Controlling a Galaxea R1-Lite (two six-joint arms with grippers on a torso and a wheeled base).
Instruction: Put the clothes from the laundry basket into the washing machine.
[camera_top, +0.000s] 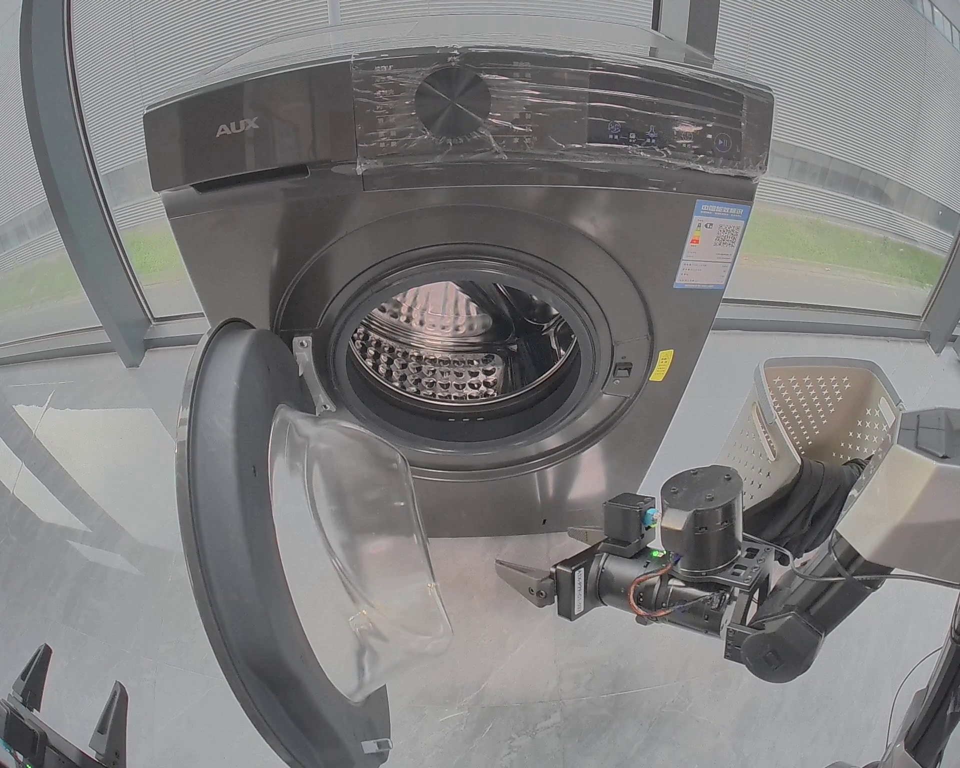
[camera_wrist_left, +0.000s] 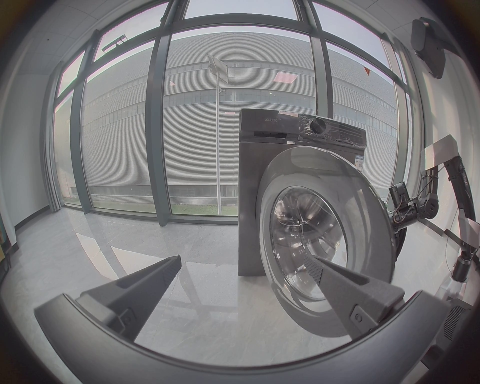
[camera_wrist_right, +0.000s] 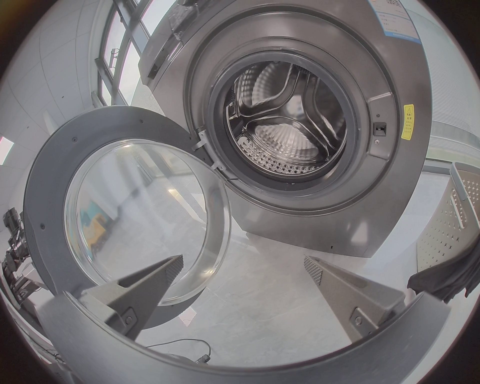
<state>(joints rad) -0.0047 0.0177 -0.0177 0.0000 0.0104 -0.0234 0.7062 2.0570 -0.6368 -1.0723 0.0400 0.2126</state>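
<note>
The grey washing machine (camera_top: 460, 300) stands in front of me with its round door (camera_top: 250, 540) swung open to the left and its steel drum (camera_top: 460, 345) showing bare metal. A white perforated laundry basket (camera_top: 820, 410) sits on the floor to the machine's right, with dark clothes (camera_top: 810, 500) draped over its near rim. My right gripper (camera_top: 545, 562) hovers low before the machine, left of the basket, open and holding nothing. The right wrist view shows the drum (camera_wrist_right: 287, 120), the basket (camera_wrist_right: 452, 220) and the dark clothes (camera_wrist_right: 445, 277). My left gripper (camera_top: 70, 690) is open at the lower left, near the door.
The open door (camera_wrist_right: 135, 210) with its glass bowl juts out over the floor left of the drum opening. Glass window walls (camera_wrist_left: 190, 125) stand behind the machine. Bare glossy floor (camera_top: 560, 680) lies between the door and the basket.
</note>
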